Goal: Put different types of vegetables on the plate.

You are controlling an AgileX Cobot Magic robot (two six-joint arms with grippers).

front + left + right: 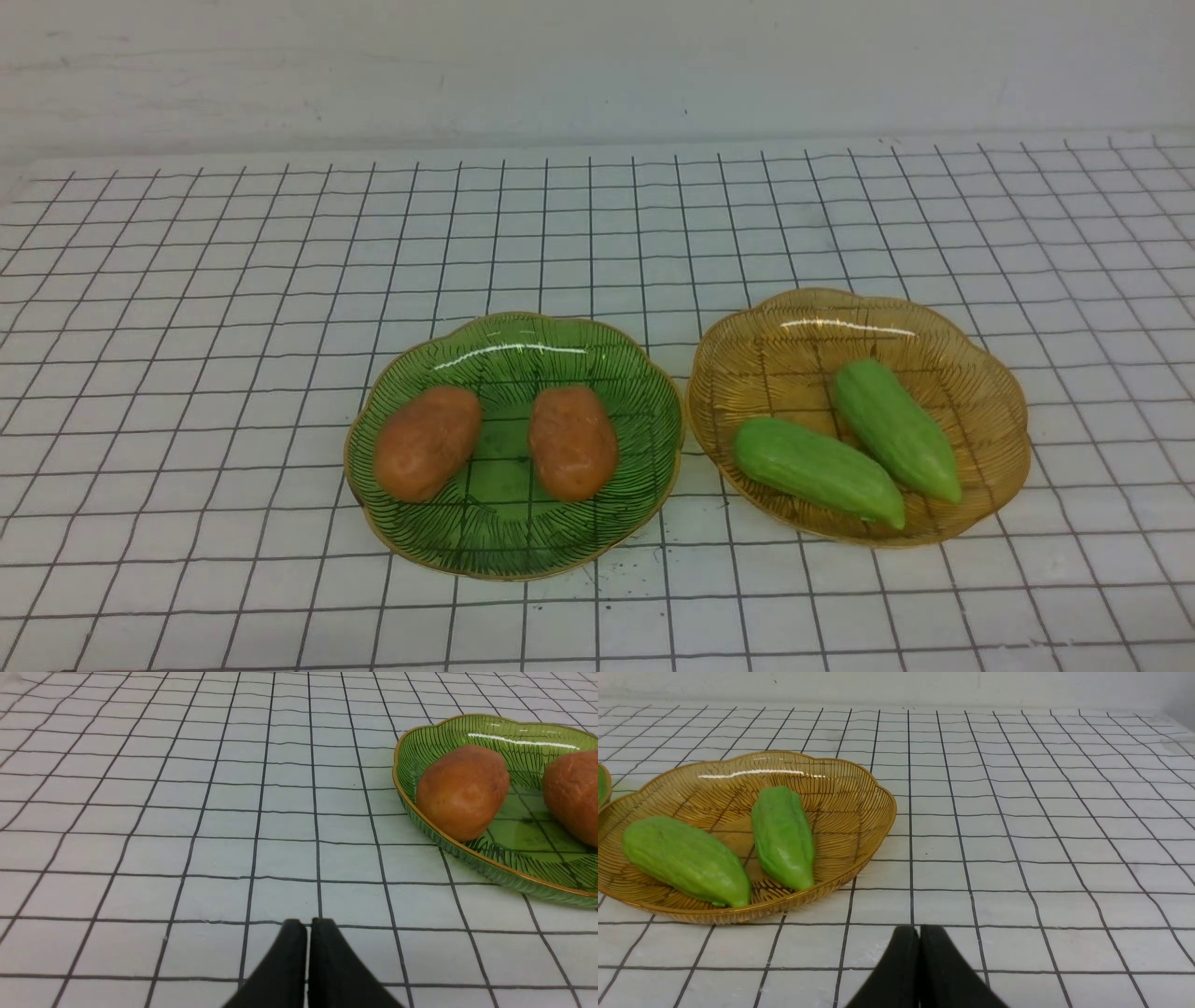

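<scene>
Left wrist view: left gripper point(308, 926) clenched, black fingertips pressed together with nothing between them, hanging over bare grid-patterned tablecloth point(187, 812). Well apart from it, green plate point(406, 756) with gold rim, carrying two orange-brown potato-like ovals: nearer potato point(461, 791) lying against the plate's rim side, second potato point(572, 795) cut off by the frame edge.

Right wrist view: right gripper point(919, 933) likewise clenched and empty, tips together above the cloth. Near it, amber plate point(859, 788) with ribbed wall, holding two light green gourds: one gourd point(783, 836) toward the plate's middle, other gourd point(684, 859) beside it, tapered ends aimed at the near rim, the two apart in this view.

Front view: neither gripper visible. Green plate point(644, 373) on the left, amber plate point(747, 336) on the right, rims almost touching. Both potatoes point(428, 442) point(572, 442) side by side and apart on the green one; both gourds point(817, 470) point(894, 429) close together, angled alike, on the amber one. White wall point(597, 65) behind the table.
</scene>
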